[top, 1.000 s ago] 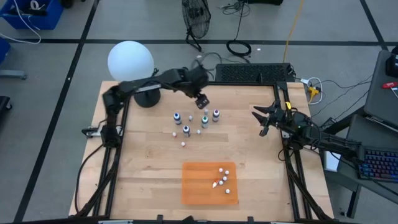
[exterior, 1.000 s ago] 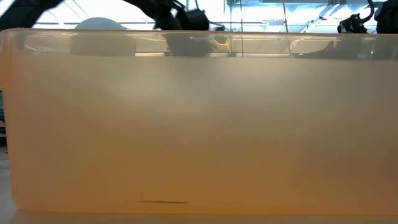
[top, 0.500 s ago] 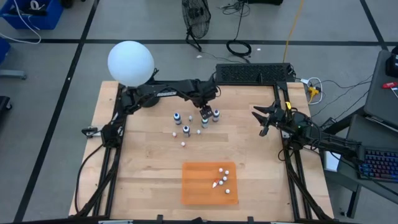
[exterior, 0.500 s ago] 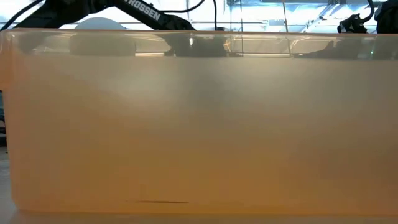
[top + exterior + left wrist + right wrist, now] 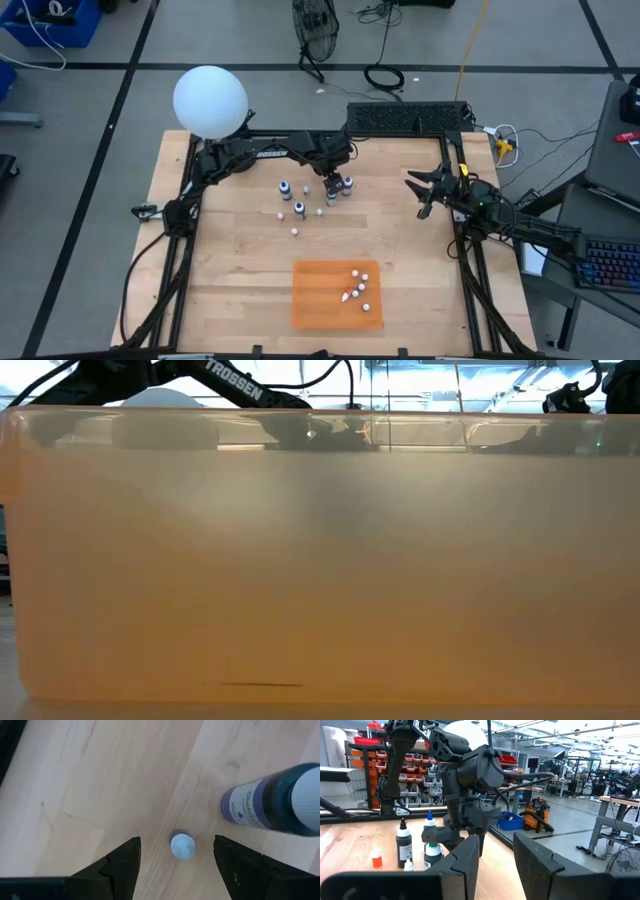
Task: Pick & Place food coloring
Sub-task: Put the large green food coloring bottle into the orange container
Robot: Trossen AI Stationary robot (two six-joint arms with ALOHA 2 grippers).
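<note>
Several food coloring bottles stand on their bases on the wooden table: dark ones with pale tops (image 5: 285, 188) (image 5: 299, 208) (image 5: 347, 184) and tiny white droppers (image 5: 295, 230). More white droppers (image 5: 357, 285) lie on the orange mat (image 5: 320, 300). My left gripper (image 5: 331, 182) is open and points down over one dropper. In the left wrist view that dropper's pale top (image 5: 182, 846) shows between my fingers, which stand on either side without touching it, and a purple-labelled bottle (image 5: 260, 800) stands beside it. My right gripper (image 5: 425, 195) waits open at the table's right side; it also shows in the right wrist view (image 5: 495, 855).
A white globe lamp (image 5: 210, 100) stands at the far left corner and a dark keyboard (image 5: 408, 118) lies along the far edge. A translucent orange wall (image 5: 320, 560) fills almost the whole low view. Bare wood lies between the bottles and the mat.
My left gripper has gone down and a little toward the table's near edge, from above the far side of the bottle group to just over one dropper, and the arm has lowered and stretched out. The bottles have stayed in place.
</note>
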